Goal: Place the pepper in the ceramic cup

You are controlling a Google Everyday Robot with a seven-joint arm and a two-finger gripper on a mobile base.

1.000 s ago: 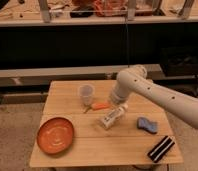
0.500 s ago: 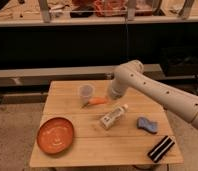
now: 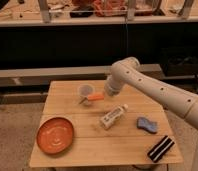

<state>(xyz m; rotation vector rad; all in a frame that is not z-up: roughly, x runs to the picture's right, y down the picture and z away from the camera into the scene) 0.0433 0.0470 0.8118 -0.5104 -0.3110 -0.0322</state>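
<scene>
The pepper [image 3: 96,97], small, slim and orange, hangs well above the wooden table [image 3: 92,150], lying roughly level. In view, its left end reaches the lower right side of the ceramic cup [image 3: 85,90]. The cup is a pale handleless tumbler standing upright at the table's back centre. My gripper [image 3: 104,95] is at the end of the white arm that comes in from the right. It sits just right of the cup and is shut on the pepper's right end.
An orange plate [image 3: 55,135] lies at the front left. A white tube-shaped bottle [image 3: 113,116] lies on its side mid-table. A blue object [image 3: 147,125] and a black-and-white striped object [image 3: 161,148] lie at the right front. Dark shelving stands behind the table.
The gripper has moved left and slightly up toward the cup, carrying the pepper with it. The pepper now hangs in the air near the cup. The bottle, plate and cup stayed put.
</scene>
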